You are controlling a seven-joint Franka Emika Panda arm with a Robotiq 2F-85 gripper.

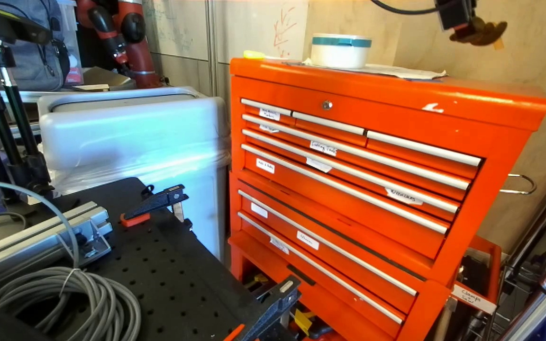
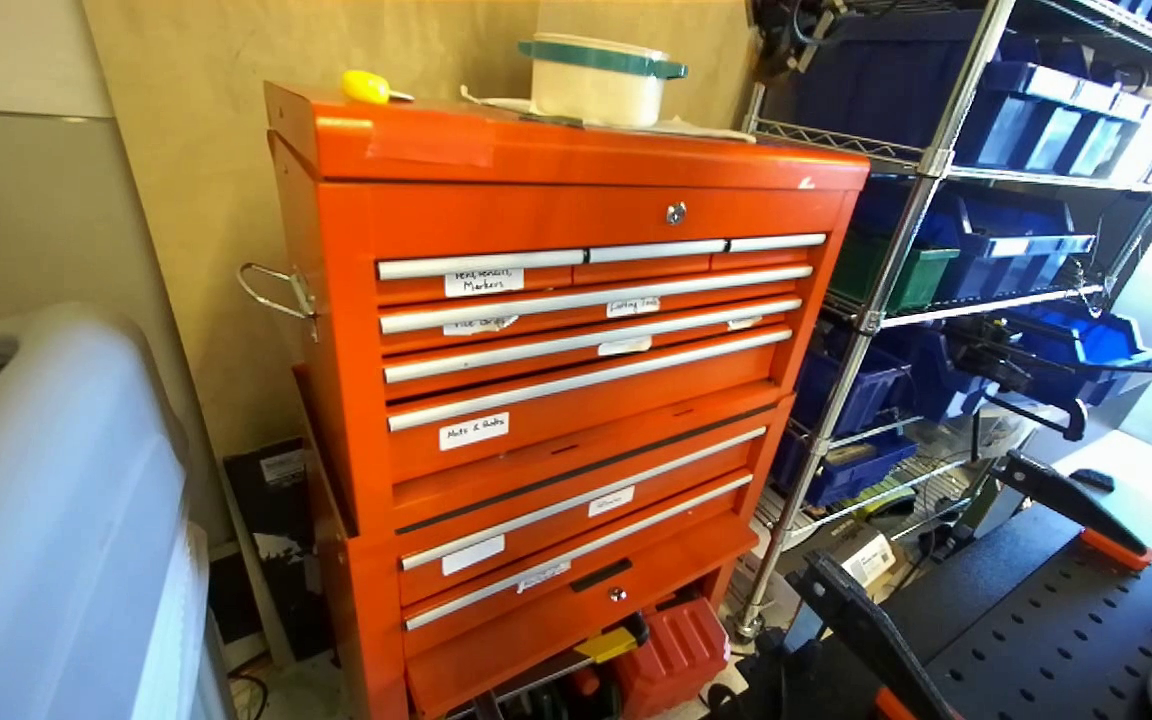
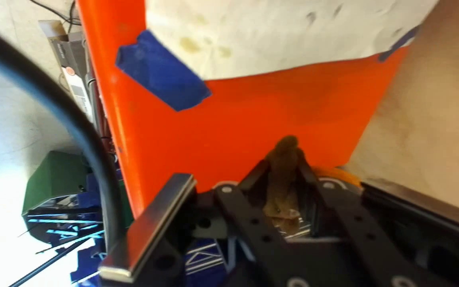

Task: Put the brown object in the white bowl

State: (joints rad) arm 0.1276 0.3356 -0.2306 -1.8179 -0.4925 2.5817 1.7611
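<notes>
The white bowl with a teal band stands upright on paper on top of the orange tool cabinet; it also shows in an exterior view. My gripper is at the top right in that exterior view, to the right of the bowl and above the cabinet top. It is shut on the brown object, a dark irregular lump. In the wrist view the gripper pinches the brown object between its fingertips, over bare orange cabinet top. The bowl is out of the wrist view.
The orange cabinet carries white paper held by blue tape. A yellow-handled tool lies at its far end. A wire shelf with blue bins stands beside it. A wooden wall is behind.
</notes>
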